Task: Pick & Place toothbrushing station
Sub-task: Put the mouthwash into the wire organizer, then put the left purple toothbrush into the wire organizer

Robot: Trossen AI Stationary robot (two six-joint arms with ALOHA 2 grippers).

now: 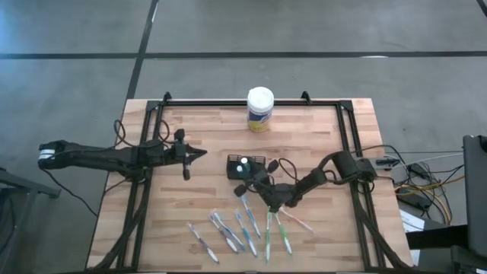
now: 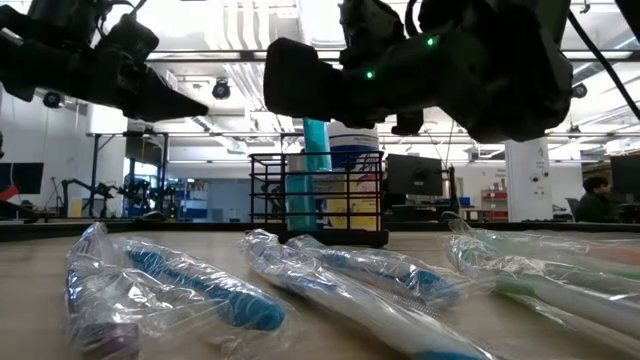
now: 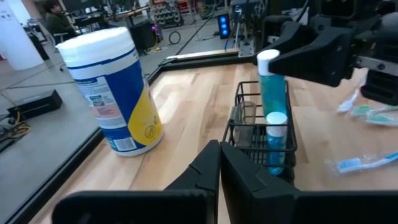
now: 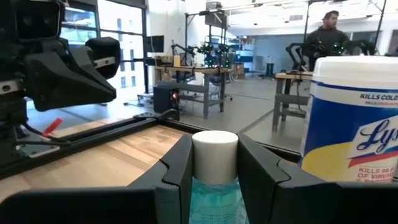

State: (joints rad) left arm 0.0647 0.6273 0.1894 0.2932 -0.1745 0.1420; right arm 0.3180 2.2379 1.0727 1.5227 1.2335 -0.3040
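The black wire-mesh caddy (image 1: 245,166) stands on the wooden table near its middle; it also shows in the left wrist view (image 3: 261,134). A short white-capped blue tube (image 3: 275,134) stands inside it. My right gripper (image 4: 214,149) is shut on a taller blue tube (image 3: 271,87) that stands upright with its lower part inside the caddy. Several toothbrushes in clear wrappers (image 1: 243,228) lie flat on the table nearer the front edge. My left gripper (image 1: 199,154) is shut and empty, left of the caddy and above the table. My right gripper pinches the taller tube's white cap (image 4: 214,155) between its two fingers, one on each side. The fingers come about level, from the table's right and near side. The tube is upright below the cap, its lower part inside the caddy; whether it rests on the caddy's bottom I cannot tell.
A white-lidded canister with a blue and yellow label (image 1: 260,109) stands near the table's far edge, behind the caddy. A black frame rail (image 1: 251,101) runs along the far edge and the sides. Bare wood lies between my left gripper and the toothbrushes.
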